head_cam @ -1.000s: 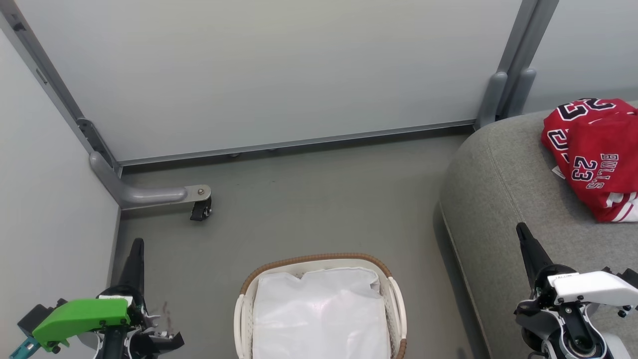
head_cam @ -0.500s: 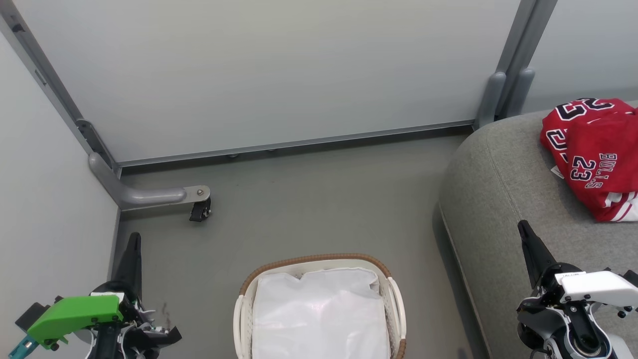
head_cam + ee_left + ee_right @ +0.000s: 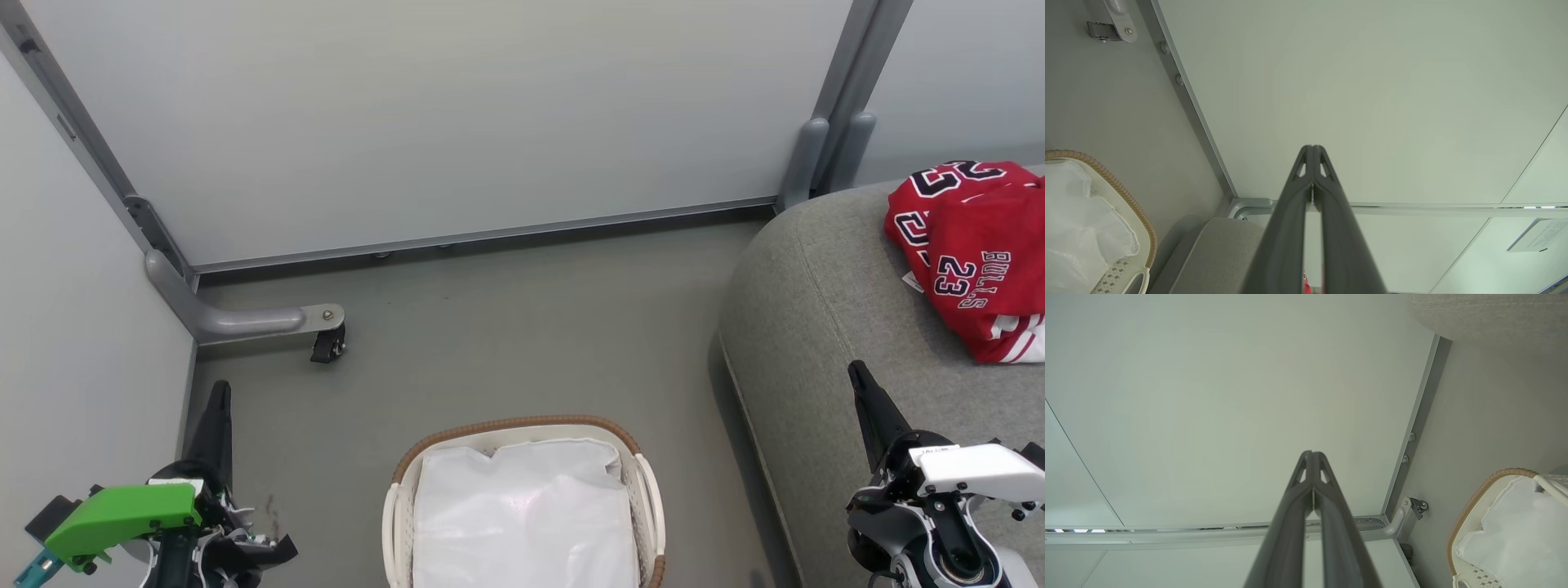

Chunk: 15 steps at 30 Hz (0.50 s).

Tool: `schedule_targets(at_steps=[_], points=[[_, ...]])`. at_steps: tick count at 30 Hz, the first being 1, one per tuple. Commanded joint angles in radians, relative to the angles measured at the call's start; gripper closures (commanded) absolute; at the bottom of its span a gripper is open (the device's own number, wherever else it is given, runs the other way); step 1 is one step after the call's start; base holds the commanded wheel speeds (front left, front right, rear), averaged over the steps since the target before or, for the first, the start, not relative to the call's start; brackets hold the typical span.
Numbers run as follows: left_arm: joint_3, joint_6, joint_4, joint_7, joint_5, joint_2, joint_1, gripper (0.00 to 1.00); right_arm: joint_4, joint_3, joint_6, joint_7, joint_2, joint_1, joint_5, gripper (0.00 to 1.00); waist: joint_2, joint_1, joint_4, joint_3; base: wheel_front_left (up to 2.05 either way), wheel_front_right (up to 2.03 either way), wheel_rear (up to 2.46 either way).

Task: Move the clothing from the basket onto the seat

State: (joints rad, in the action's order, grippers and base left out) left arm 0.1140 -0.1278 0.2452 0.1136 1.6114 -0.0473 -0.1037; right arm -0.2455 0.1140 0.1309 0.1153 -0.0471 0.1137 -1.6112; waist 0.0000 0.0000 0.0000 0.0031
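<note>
Red jersey cloth, smooth and softly creased, lies heaped on the seat (image 3: 824, 327) at the far right of the head view. This clothing (image 3: 976, 253) carries black numerals edged in white, "23" and the word "BULLS" among them, with white trim stripes at its lower hem. It looks like two pieces overlapped, though the picture's edge cuts them off.

The seat is grey woven upholstery, rounded at its corner, with a stitched seam curving down it. Well apart from it, on the dull grey floor (image 3: 506, 327), stands the basket (image 3: 522, 425). It is oval, of white perforated plastic under a brown woven rim, and holds a crumpled white liner (image 3: 522, 523).

The left gripper (image 3: 1312, 148) and the right gripper (image 3: 1312, 453) each have their long dark fingers pressed together tip to tip, gripping nothing. The left one is beside a pale wall panel (image 3: 449, 122), and the right one shows over the seat's near part.
</note>
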Motion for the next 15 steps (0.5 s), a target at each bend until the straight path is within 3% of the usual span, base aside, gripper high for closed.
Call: schedule_targets(at_steps=[1,15], points=[[0.002,-0.006,-0.001,0.004,0.003,-0.005,-0.01,1.0,0.003,0.002,0.0,0.001,-0.006,-0.01,-0.003,1.0,0.0,0.0,0.0,0.0,0.0,0.0,0.0],[0.002,-0.005,-0.001,0.004,0.003,-0.005,-0.01,1.0,0.003,0.002,0.0,0.001,-0.006,-0.01,-0.003,1.0,0.0,0.0,0.0,0.0,0.0,0.0,0.0]])
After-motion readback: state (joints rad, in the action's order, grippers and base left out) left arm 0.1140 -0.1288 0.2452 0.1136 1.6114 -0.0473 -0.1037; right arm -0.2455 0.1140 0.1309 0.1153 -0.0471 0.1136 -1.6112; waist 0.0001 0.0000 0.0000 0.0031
